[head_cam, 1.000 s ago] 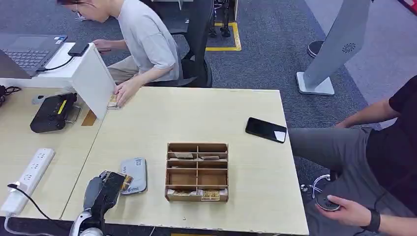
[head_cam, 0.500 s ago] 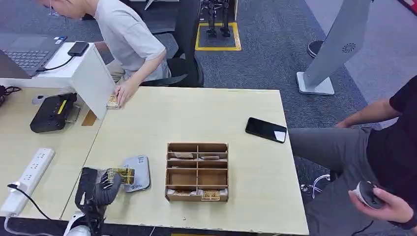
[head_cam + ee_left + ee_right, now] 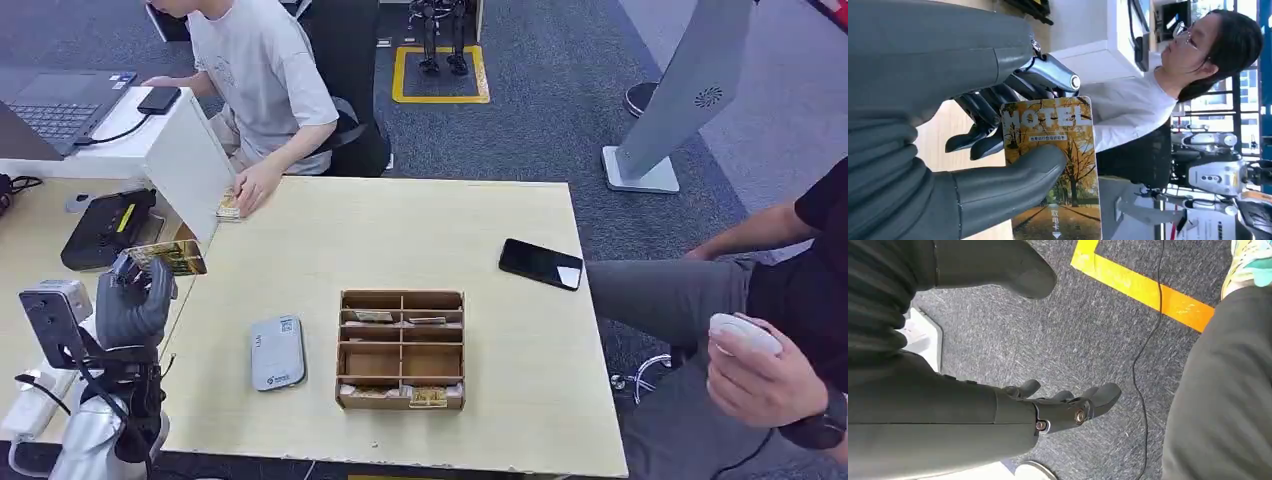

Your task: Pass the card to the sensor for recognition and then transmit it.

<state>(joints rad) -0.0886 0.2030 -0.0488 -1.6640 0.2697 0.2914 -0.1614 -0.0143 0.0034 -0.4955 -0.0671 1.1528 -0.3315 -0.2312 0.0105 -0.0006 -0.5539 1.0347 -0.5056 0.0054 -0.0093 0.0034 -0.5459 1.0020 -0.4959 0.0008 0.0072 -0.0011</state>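
Left hand (image 3: 133,300) pinches the card (image 3: 170,257) between thumb and fingers, raised left of the sensor (image 3: 275,352). Right hand (image 3: 1058,407) hangs with fingers apart, holding nothing.

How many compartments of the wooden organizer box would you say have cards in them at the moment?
4: in the wooden organizer box, two far-row compartments and two near-row ones. Dividers may hide more.

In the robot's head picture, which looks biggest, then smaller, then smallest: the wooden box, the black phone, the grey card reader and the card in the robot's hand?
1. Wooden box, clearly biggest.
2. Grey card reader, then black phone, which looks smaller.
3. Card, held up by the left hand, looks smallest, though nearness to the camera makes that unsure.
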